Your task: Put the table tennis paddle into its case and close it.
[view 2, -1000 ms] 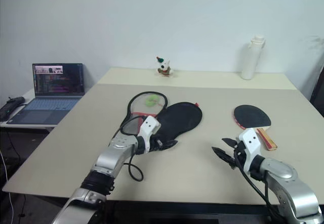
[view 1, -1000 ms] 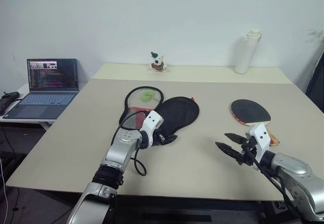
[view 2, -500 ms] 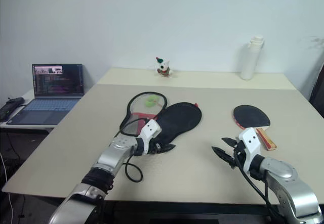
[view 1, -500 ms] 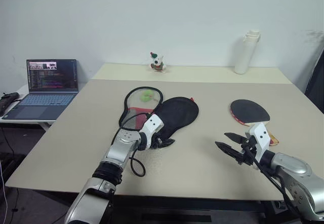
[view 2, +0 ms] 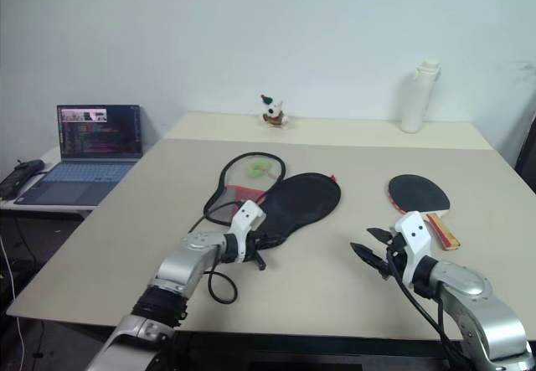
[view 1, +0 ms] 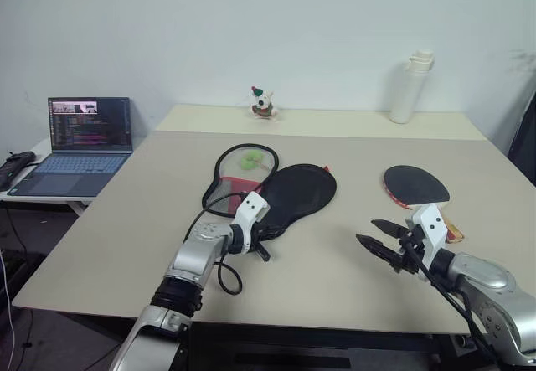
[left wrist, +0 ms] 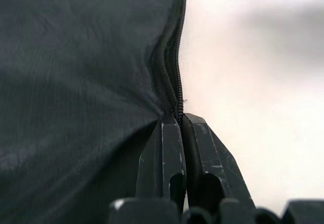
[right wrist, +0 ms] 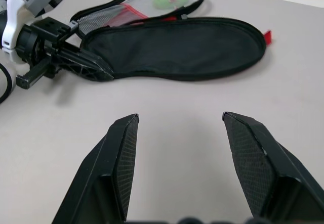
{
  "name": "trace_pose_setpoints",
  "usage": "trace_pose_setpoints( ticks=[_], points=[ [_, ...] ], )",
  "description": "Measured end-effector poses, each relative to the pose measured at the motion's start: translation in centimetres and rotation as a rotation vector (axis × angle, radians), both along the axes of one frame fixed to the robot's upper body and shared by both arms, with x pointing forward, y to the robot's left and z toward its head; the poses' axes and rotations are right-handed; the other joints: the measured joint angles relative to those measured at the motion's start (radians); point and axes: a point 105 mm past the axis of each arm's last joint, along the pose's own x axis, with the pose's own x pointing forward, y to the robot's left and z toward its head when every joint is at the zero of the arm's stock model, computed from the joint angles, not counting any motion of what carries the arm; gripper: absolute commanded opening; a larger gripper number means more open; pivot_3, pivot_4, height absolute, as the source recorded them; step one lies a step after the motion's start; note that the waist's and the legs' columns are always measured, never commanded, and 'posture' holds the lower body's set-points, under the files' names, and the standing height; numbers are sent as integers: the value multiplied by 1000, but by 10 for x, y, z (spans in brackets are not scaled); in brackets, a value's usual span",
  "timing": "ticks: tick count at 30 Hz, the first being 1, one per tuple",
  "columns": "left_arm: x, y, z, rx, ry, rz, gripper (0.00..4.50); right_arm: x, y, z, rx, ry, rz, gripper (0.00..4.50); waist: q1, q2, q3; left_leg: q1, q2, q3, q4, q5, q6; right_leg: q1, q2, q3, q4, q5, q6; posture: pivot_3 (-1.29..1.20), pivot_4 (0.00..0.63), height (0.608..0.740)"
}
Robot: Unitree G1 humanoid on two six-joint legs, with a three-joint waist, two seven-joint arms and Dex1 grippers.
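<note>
The case lies open on the table, left of the middle, its black half spread flat and its mesh half folded out to the far left with the green pompom on it. The left gripper sits at the case's near end with its jaws clenched on the zipped edge of the black fabric; the case runs away from it toward the far right. The table tennis paddle rests flat on the right side of the table, well apart from the case, handle pointing near. The right gripper hovers just near-left of the paddle, its fingers spread and holding nothing
</note>
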Motion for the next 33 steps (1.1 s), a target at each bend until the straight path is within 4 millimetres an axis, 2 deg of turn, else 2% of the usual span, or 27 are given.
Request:
trace_pose_setpoints(
  ticks=[4, 11, 15, 20, 21, 22, 27, 30, 33],
  points=[
    [5, -21, -1, -47, 13, 40, 26, 0, -1, 0, -4, 1, -2, 2931, 20, 0, 0, 0, -3, -2, 2, 0, 0, 3, -3, -2, -1, 0, 2, 0, 150, 740],
    [15, -85, 6, -121, 42, 40, 26, 0, -5, 1, -12, -3, -11, 2931, 21, 0, 0, 0, -5, 0, 2, 0, 0, 4, -5, -2, -4, 1, 6, 0, 150, 740],
    [17, -102, 9, -134, 45, 36, 26, -1, -7, 0, -15, 1, -19, 2931, 11, -1, 0, -1, -4, 0, 0, 0, 0, 2, -5, -2, -3, 1, 6, 0, 150, 740],
    [19, -112, 15, -147, 44, 34, 26, -2, -8, 0, -16, -1, -24, 2931, 8, -1, 0, 0, -3, 0, 1, 0, 0, 2, -4, -2, -2, 1, 6, 0, 150, 740],
    [19, -112, 15, -149, 44, 35, 506, -2, -8, 0, -16, -2, -24, 2931, 8, -1, 0, 0, -3, 0, 1, 0, 0, 2, -4, -2, -2, 1, 6, 0, 150, 740],
    [19, -111, 15, -150, 45, 35, 670, -2, -8, 0, -17, -2, -24, 2931, 8, -1, 0, 0, -3, 0, 1, 0, 0, 2, -4, -2, -2, 1, 6, 0, 150, 740],
    [18, -106, 17, -163, 33, 35, 2405, -1, -8, 1, -17, -5, -26, 2931, 8, -1, 0, 0, -3, 1, 1, 0, 0, 1, -4, -1, -2, 1, 6, 0, 150, 740],
    [15, -91, 15, -160, 32, 37, 3456, 1, -6, 4, -17, -15, -20, 2931, 4, -1, 0, 0, -3, 2, 0, 0, 0, 1, -3, 0, -1, 1, 6, 0, 150, 740],
    [9, -66, 11, -147, 39, 48, 4469, 5, -4, 9, -15, -29, -12, 2931, -5, 0, 0, 0, -2, 1, 1, 0, 0, 0, -3, 0, -1, 1, 6, 0, 150, 740]
  ],
)
